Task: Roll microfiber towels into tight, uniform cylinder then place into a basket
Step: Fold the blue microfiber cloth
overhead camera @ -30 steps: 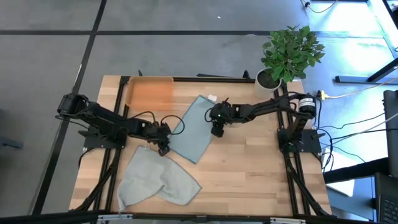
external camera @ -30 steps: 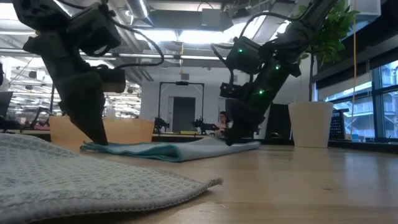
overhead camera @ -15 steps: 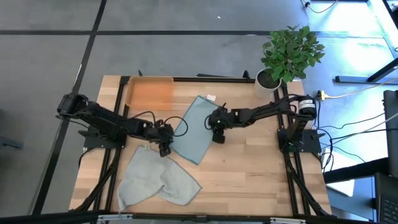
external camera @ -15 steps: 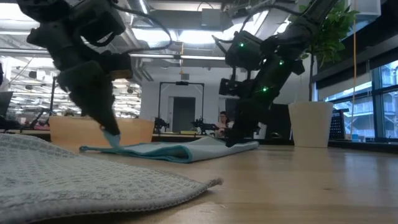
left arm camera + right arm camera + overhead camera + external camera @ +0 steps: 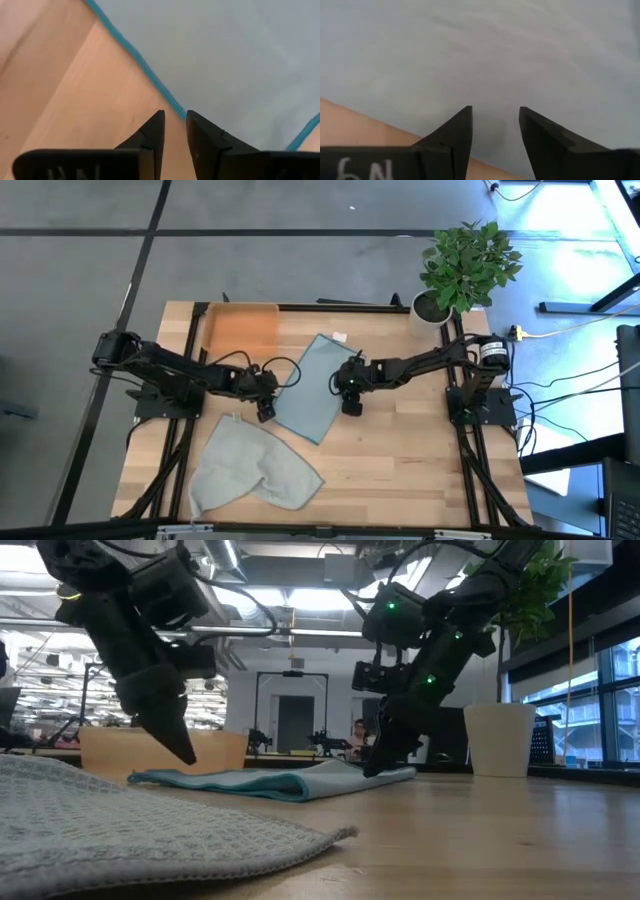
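Observation:
The light teal-blue towel (image 5: 305, 385) lies flat on the wooden table, its middle slightly humped in the low view (image 5: 260, 782). My left gripper (image 5: 265, 414) hangs just above its left hem (image 5: 140, 62), clear of the cloth in the low view (image 5: 188, 756). A narrow gap shows between its fingers (image 5: 175, 117). My right gripper (image 5: 351, 408) stands open at the towel's right edge (image 5: 495, 112), slanting down, tips at the cloth (image 5: 372, 770). The pale grey-green towel (image 5: 250, 465) lies rumpled at the near left. The orange basket (image 5: 240, 330) sits at the far left. My right gripper slants down from the table's right onto the blue towel's right edge (image 5: 445, 90), fingers spread over a single flat layer. I cannot tell whether the tips touch the cloth. The towel lies flat on the table there.
A white pot with a green plant (image 5: 432, 308) stands at the far right corner. Bare wood lies to the right of the blue towel and along the near right. The grey-green towel (image 5: 120, 830) fills the near foreground in the low view.
My left gripper drew the blue towel's left edge up a little, then rose off it toward the far edge, rolling slightly; the edge lies flat again. My right gripper has shifted a little toward the near edge along the towel's right side.

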Motion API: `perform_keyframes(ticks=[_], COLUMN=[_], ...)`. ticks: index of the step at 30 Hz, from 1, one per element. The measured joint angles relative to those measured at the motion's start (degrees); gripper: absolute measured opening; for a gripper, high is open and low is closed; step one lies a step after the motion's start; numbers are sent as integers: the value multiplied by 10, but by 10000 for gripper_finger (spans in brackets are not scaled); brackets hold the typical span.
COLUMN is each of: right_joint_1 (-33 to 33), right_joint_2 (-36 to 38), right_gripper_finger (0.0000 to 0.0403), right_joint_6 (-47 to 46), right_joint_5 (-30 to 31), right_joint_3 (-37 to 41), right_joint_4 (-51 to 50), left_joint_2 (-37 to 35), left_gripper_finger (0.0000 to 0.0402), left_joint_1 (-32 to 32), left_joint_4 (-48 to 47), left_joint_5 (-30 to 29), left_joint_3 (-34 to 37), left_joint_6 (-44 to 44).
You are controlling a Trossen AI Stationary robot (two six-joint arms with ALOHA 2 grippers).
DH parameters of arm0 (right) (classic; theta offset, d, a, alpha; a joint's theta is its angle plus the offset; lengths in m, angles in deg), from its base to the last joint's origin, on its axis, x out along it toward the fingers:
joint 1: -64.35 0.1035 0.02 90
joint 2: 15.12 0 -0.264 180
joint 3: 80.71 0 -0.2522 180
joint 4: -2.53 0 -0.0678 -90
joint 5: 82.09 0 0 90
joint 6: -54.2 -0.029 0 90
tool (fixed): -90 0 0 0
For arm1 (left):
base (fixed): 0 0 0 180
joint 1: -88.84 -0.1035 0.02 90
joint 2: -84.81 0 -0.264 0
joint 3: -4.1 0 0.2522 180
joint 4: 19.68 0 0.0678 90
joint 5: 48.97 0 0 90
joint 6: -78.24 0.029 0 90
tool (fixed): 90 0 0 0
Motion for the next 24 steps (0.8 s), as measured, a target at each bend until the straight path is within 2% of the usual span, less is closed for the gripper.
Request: perform_keyframes(ticks=[6, 11, 18, 24], right_joint_1=[-23, -35, -42, -63], right_joint_2=[0, -16, -38, -36], right_gripper_finger=[163, 163, 163, 163], right_joint_6=[8, 9, 15, 67], right_joint_5=[-1, -46, -59, -62], right_joint_3=[0, -1, -3, -2], right_joint_4=[-1, 22, 45, 50], left_joint_2=[0, 3, 27, 33], left_gripper_finger=[71, 71, 71, 71], left_joint_1=[9, 17, 33, 49], left_joint_4=[4, 11, 38, 53], left_joint_5=[1, -5, -20, -23], left_joint_3=[23, 34, 36, 36], left_joint_6=[-9, -28, -28, -50])
